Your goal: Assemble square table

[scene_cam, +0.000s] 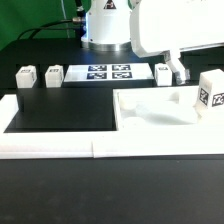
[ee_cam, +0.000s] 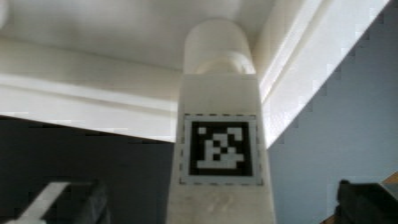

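Note:
The white square tabletop [scene_cam: 150,110] lies flat at the exterior view's right, inside the border wall. Two white legs [scene_cam: 25,77] [scene_cam: 52,75] stand at the back left. A third leg [scene_cam: 163,72] is at the back right, and a fourth, tagged leg [scene_cam: 208,92] stands at the far right. My gripper [scene_cam: 174,72] hangs down right beside the third leg. In the wrist view a tagged leg [ee_cam: 221,120] lies between my fingers [ee_cam: 370,200], with a gap on each side. The gripper [ee_cam: 214,208] is open. The tabletop's edge [ee_cam: 107,70] shows beyond the leg's rounded tip.
The marker board [scene_cam: 108,72] lies at the back middle. The low white border wall [scene_cam: 60,140] runs along the front and up the left side. The arm's white body [scene_cam: 170,30] fills the top right, and its base stands behind the marker board.

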Action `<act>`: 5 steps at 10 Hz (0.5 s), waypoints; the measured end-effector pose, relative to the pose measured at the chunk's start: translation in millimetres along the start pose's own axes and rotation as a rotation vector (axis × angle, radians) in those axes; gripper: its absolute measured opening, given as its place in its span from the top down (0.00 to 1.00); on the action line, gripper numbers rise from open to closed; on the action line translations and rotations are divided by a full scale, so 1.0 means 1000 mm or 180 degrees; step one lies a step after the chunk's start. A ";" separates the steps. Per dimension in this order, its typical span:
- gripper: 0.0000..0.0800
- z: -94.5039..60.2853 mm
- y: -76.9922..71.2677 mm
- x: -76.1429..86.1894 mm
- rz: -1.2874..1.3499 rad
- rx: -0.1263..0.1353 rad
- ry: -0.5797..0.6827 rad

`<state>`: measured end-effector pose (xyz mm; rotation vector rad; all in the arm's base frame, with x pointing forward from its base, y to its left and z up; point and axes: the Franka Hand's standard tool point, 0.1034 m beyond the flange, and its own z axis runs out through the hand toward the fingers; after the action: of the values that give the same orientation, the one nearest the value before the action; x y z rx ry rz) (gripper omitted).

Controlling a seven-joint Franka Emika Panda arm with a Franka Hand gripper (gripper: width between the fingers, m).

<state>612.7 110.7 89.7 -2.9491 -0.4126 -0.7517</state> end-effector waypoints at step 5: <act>0.19 0.000 0.000 0.000 0.0000 0.0000 -0.0001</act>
<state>613.1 110.5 89.9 -2.9493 -0.4123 -0.7514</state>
